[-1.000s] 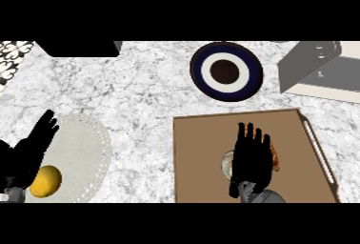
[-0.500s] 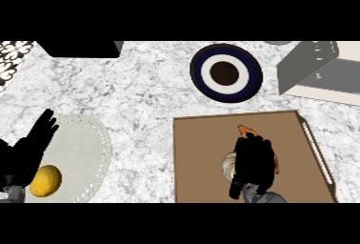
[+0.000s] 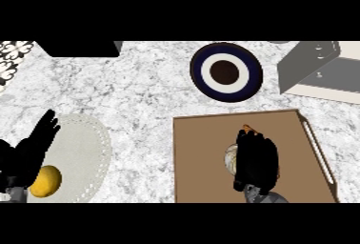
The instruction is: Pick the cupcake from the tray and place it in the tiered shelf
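Since the earlier frame the right hand (image 3: 256, 163) has been folding its fingers (image 3: 247, 141) down from outstretched, and they are now curling round the cupcake (image 3: 232, 159) on the brown tray (image 3: 204, 157). In the head view, only the cupcake's pale edge and an orange tip are showing beside the hand. The tiered shelf (image 3: 320, 71) is standing well apart at the counter's (image 3: 141, 95) upper right. The left hand (image 3: 28, 152) is resting open, fingers straight, beside a pale lace-edged placemat carrying a yellow fruit (image 3: 45, 181). A dark-rimmed plate (image 3: 226, 71) is lying above the tray.

Grey-white marbled counter (image 3: 141, 90) throughout, with a black box (image 3: 79, 48) at its far edge and patterned cloth (image 3: 13, 55) left of that.
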{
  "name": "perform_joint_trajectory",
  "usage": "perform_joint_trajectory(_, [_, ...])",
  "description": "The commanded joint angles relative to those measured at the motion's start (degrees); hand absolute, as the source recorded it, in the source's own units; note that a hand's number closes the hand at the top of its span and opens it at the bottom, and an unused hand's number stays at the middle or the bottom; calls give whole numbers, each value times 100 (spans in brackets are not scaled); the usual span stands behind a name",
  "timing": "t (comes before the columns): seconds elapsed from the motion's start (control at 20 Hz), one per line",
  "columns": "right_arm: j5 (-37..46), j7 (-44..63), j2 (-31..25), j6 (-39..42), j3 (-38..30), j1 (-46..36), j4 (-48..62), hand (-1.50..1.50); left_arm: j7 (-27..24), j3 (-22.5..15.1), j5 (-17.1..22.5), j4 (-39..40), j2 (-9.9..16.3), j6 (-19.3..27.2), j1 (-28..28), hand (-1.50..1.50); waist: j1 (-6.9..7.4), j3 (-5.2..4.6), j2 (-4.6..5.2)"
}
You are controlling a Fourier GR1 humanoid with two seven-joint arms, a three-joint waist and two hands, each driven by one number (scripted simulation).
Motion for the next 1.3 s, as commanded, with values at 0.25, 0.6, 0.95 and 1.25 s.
perform_joint_trajectory(0.25, [-2038, -3725, -2177, -1096, -1376, 275, -978, 150, -189, 144, 39, 71, -21, -34, 145, 0, -122, 53, 36])
perform_joint_trajectory(0.6, [-4537, -5670, -3163, -934, -3691, 889, -1056, 150, -44, 215, 63, -78, 48, -68, 359, 0, -189, 37, 1])
perform_joint_trajectory(0.95, [-7092, -5999, -3547, 437, -5623, 837, -698, 150, 15, 191, -17, -161, -27, -5, 221, 0, -199, 26, -6])
perform_joint_trajectory(1.25, [-8307, -6069, -4128, 1219, -7153, 1035, -473, 150, 262, 346, 36, -36, 159, -239, -132, 0, -158, 21, 13])
